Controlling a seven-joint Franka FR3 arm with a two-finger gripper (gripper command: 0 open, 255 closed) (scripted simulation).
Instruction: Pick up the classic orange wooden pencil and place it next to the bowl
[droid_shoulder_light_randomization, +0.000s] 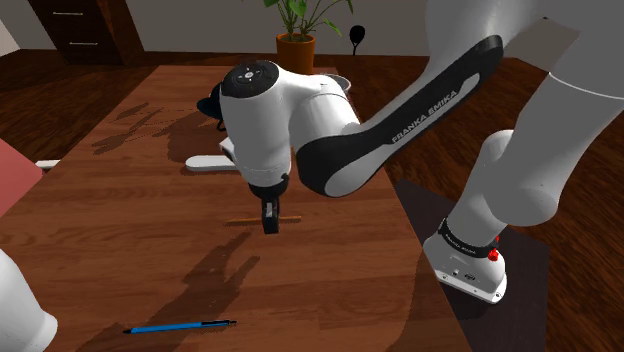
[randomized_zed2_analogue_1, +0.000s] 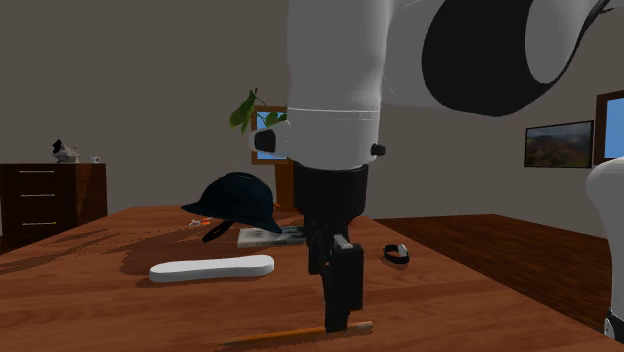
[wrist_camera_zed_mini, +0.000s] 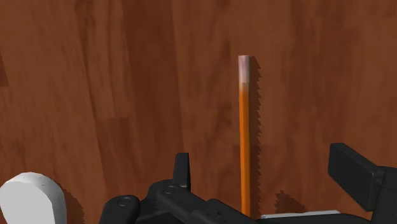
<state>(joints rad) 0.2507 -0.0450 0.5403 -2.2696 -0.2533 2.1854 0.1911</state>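
Brown wooden table (droid_shoulder_light_randomization: 110, 240) carries scene; white arm (droid_shoulder_light_randomization: 280, 120) reaches down over it; black gripper (wrist_camera_zed_mini: 264, 164) spread open, grasping nothing, fingers astride orange pencil (wrist_camera_zed_mini: 244, 121), which lies flat on table, shaft nearer one finger; judged step: grasp; advice: centre jaws across shaft, settle low to tabletop, close squarely so pencil does not roll; arm lettering reads FRANKA EMIKA

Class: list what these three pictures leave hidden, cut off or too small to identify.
- Shoulder view: the pencil's middle, behind the gripper.
- Wrist view: the pencil's near end, behind the gripper's body.
- Shoulder view: whatever lies on the table behind the arm.
- Second exterior view: the small thing on the dresser, too small to name.
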